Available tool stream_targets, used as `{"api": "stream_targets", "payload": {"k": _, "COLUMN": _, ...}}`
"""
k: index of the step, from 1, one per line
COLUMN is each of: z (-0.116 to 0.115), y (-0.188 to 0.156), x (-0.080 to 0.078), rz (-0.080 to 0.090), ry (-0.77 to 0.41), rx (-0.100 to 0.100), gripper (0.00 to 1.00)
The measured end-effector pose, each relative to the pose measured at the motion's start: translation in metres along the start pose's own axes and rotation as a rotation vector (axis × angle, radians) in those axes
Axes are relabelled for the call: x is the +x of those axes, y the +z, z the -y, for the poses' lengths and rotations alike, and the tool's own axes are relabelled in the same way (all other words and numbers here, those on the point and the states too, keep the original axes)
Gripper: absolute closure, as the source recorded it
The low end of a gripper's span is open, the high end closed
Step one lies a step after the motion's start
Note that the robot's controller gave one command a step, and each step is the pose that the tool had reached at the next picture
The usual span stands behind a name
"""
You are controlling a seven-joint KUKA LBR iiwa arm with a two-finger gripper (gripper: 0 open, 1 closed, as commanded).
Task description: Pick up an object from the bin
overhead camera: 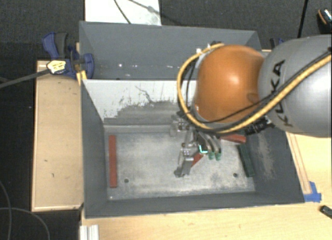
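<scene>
1. Camera view: the grey metal bin (pixel 98 130) has sloping walls and a scuffed flat floor. The arm (pixel 301 88) comes in over its right edge, its wrist under a round orange cover (pixel 228 83) with a yellow-and-black cable (pixel 182 75) looped about it.
2. The gripper (pixel 182 169) hangs below the cover, low over the middle of the bin floor and a little toward the right edge. Its tip is at or just above the floor.
3. A small red piece (pixel 196 161) lies tilted just beside the gripper's tip, on its right. Whether the gripper pinches it, or stands spread or pressed together, cannot be told.
4. A few small green bits (pixel 213 154) lie near the red piece, toward the right edge, partly under the wrist.
5. A red strip (pixel 237 139) shows from under the arm, toward the far right corner of the floor.
6. A dark green bar (pixel 246 160) lies along the floor's right edge, its length running from far to near.
7. A long red bar (pixel 112 161) lies along the floor's left edge, well apart from the gripper.
</scene>
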State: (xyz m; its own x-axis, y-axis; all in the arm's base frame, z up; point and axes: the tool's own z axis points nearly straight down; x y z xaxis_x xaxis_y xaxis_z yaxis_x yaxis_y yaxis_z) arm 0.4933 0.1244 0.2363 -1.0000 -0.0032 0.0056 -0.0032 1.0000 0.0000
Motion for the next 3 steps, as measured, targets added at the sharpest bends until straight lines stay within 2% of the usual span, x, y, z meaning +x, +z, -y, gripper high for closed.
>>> {"api": "stream_targets", "payload": {"k": 1, "z": 0.045, "y": 0.056, "x": -0.011, "rz": 0.002, "ry": 0.058, "rx": 0.002, "gripper": 0.00}}
{"api": "stream_targets", "payload": {"k": 2, "z": 0.082, "y": 0.164, "x": -0.035, "rz": 0.002, "ry": -0.305, "rx": 0.001, "gripper": 0.00}}
{"api": "stream_targets", "payload": {"k": 3, "z": 0.127, "y": 0.165, "x": -0.077, "rz": 0.010, "ry": -0.676, "rx": 0.004, "gripper": 0.00}}
